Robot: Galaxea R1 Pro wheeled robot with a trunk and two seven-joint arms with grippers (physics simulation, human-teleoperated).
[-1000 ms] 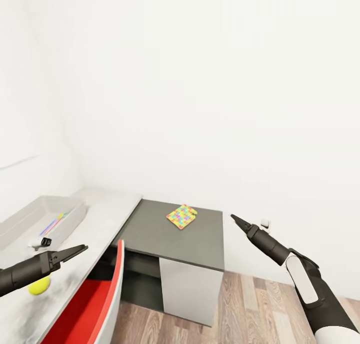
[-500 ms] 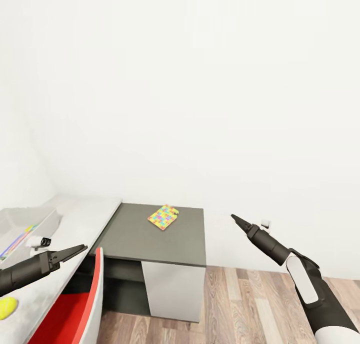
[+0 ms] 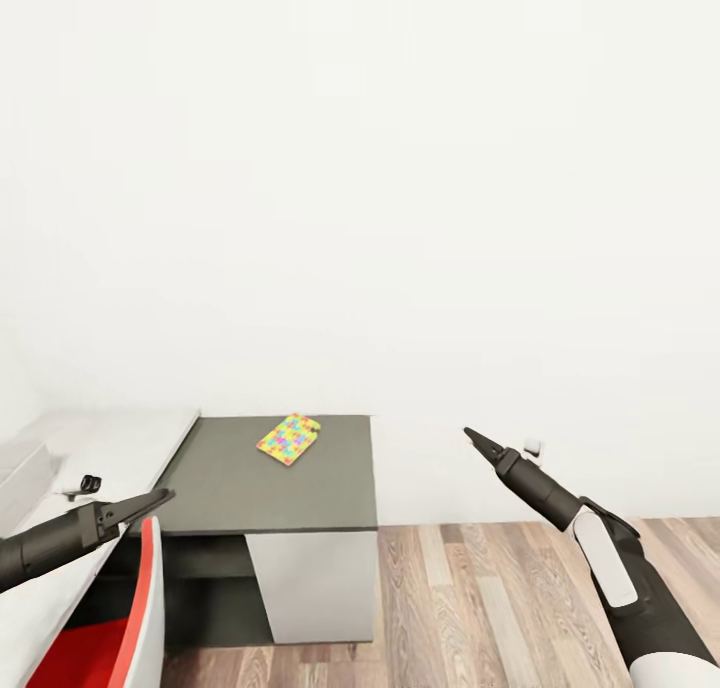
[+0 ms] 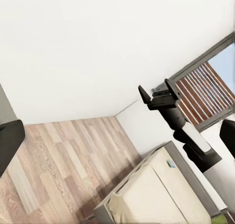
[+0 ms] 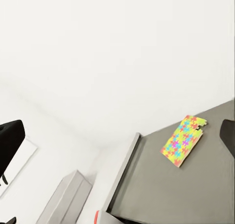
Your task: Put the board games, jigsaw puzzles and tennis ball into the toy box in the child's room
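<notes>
Nearest, at the head view's lower left: curved red-and-white chair back (image 3: 140,618), tucked against the desk edge.

Left gripper (image 3: 150,498) hovers over the seam where the long pale grey-white desk top (image 3: 120,448) meets the dark grey cabinet top (image 3: 290,488). Fingers are spread wide apart, nothing between them.

Right gripper (image 3: 470,435) hangs over the wood-plank floor (image 3: 480,598), well apart from the cabinet. The left wrist view shows it (image 4: 159,92) with its two fingers spread, holding nothing.

Small black part near the left gripper: its own wrist camera.

Corner of the shallow light-grey open-topped toy box (image 3: 20,468) at the far left edge; its contents are out of sight.

Farther back: thin flat multicoloured jigsaw puzzle square (image 3: 288,438) lying flat on the cabinet top, near its rear edge by the white wall (image 3: 400,218).

Judgement: the puzzle is likely light and stiff. Lying flush, it gives no thickness for a top pinch. Best hold is probably the edge nearest the cabinet's front, possibly after sliding it out to overhang.
</notes>
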